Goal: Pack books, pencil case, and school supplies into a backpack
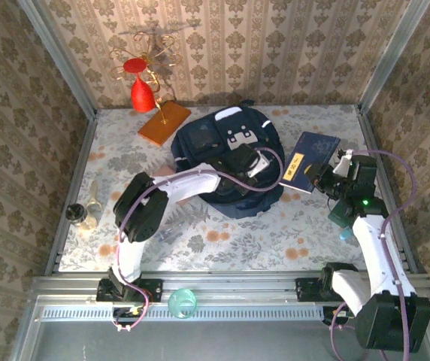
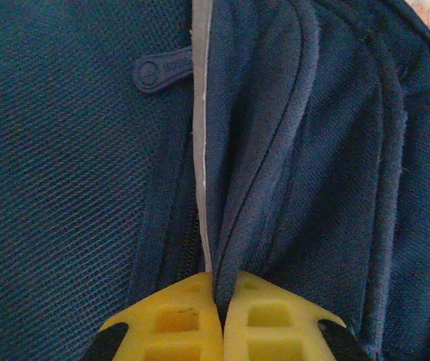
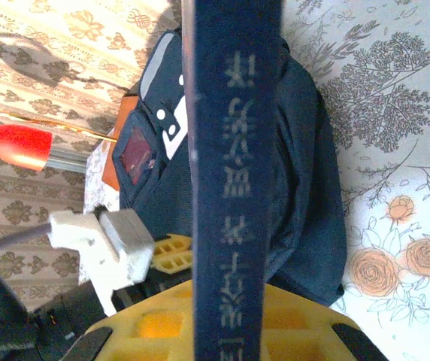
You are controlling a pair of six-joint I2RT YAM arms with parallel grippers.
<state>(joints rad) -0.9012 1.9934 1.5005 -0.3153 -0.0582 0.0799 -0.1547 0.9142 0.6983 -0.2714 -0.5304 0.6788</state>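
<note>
Navy-blue thin book (image 1: 319, 150), right of centre, carries pale East Asian characters (image 3: 237, 150) down its spine and a small yellow cover label (image 1: 296, 162), both unreadable; the right gripper (image 3: 226, 331) clamps its edge. Bent over the navy fabric backpack (image 1: 200, 144) at centre, the left gripper (image 2: 221, 316) pinches a fold of it.

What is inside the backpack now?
Nothing inside shows: the fabric of the backpack covers it. The left tool pinches a fold of that fabric. The navy book is outside it, held by the right tool.
</note>
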